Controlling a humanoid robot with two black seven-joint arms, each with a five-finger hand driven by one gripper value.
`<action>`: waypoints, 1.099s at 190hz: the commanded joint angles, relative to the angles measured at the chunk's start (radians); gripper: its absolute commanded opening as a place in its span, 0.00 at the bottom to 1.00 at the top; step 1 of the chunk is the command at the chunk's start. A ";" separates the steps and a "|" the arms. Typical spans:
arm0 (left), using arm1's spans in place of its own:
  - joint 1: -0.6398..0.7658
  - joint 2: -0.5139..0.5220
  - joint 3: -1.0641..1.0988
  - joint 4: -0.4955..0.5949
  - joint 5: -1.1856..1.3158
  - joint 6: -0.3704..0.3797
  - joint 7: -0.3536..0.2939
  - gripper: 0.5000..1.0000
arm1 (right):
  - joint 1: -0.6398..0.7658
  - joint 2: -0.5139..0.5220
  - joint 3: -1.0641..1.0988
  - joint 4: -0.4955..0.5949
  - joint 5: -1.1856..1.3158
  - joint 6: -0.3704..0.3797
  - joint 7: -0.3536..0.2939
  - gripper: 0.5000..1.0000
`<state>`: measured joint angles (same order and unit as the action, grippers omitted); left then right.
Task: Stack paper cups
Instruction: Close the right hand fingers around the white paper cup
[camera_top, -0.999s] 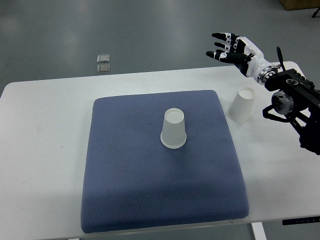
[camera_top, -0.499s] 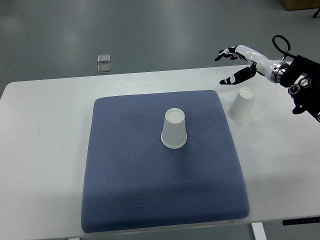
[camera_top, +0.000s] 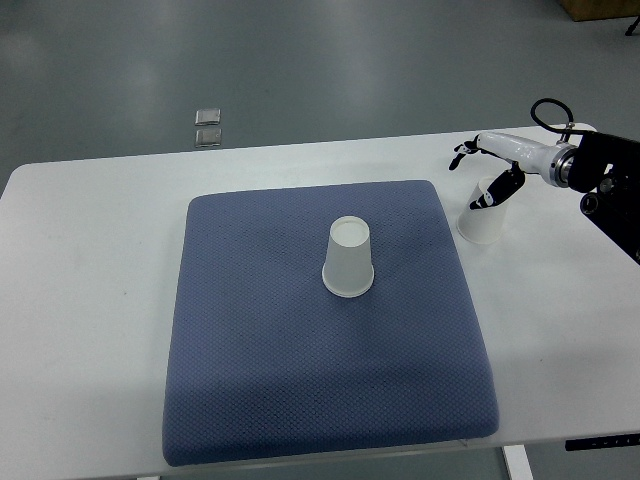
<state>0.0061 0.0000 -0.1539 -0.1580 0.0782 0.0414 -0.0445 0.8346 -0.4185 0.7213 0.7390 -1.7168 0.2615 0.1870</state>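
One paper cup (camera_top: 483, 218) stands upside down on the white worktop (camera_top: 90, 260), directly under the right hand (camera_top: 487, 172). The hand's fingers are spread around its top and hold nothing. The second cup (camera_top: 348, 258) stands on the blue mat (camera_top: 260, 380), well left of the hand.

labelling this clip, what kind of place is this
Probably a robotics lab or test room: a plain white table with a blue mat and paper cups, grey concrete-like floor, and a robot's right hand.
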 joint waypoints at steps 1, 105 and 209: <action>0.000 0.000 0.000 0.000 0.000 0.000 0.000 1.00 | 0.000 0.000 0.000 -0.023 -0.043 -0.004 0.011 0.82; 0.000 0.000 0.000 0.000 0.000 0.000 0.000 1.00 | 0.021 -0.003 -0.126 -0.090 -0.076 -0.103 0.028 0.77; 0.000 0.000 0.000 0.000 0.000 0.000 0.000 1.00 | 0.037 -0.006 -0.174 -0.118 -0.075 -0.131 0.038 0.23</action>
<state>0.0061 0.0000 -0.1536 -0.1580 0.0782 0.0414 -0.0445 0.8659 -0.4230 0.5476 0.6198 -1.7932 0.1311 0.2252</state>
